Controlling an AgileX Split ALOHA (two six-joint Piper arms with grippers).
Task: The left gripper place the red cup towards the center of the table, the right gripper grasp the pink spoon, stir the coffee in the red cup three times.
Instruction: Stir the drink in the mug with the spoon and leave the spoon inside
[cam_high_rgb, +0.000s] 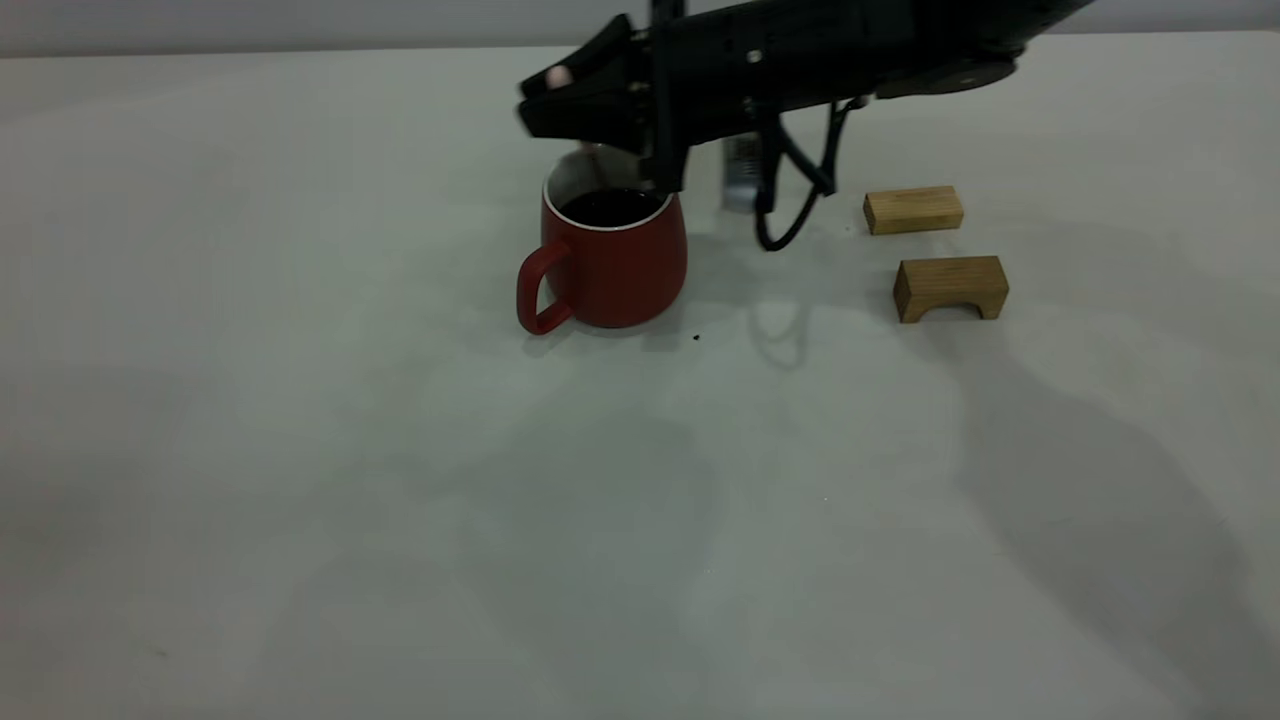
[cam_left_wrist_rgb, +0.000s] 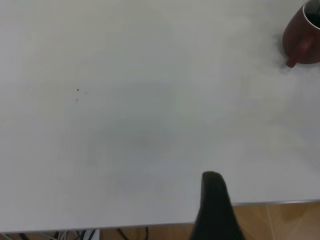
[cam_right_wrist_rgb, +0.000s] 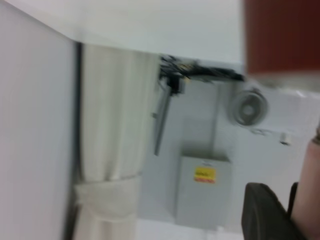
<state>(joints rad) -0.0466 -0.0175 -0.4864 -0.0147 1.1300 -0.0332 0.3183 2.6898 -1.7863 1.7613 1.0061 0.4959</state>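
Pale grey bench (cam_high_rgb: 300, 450) carries your squat dark-red ceramic cup (cam_high_rgb: 612, 262) centrally; your right end effector (cam_high_rgb: 560, 95) hovers above it, clenching the pink-handled spoon (cam_high_rgb: 558, 75) upright for stirring.

We see the red cup (cam_high_rgb: 612, 262) standing upright on the table (cam_high_rgb: 300, 450), near its middle and toward the far side. It is a squat dark-red mug, wider at the base, with a white rim and white inner wall, and its loop handle points to the left of the exterior view. The coffee (cam_high_rgb: 610, 207) fills it as a dark, nearly black disc below the rim. We catch the pink spoon (cam_high_rgb: 559, 76) as a small pale pink tip showing among dark fingers directly above the cup; its stem shows below them, and its bowl is hidden from us. In the left wrist view the cup (cam_left_wrist_rgb: 302, 35) sits far off.
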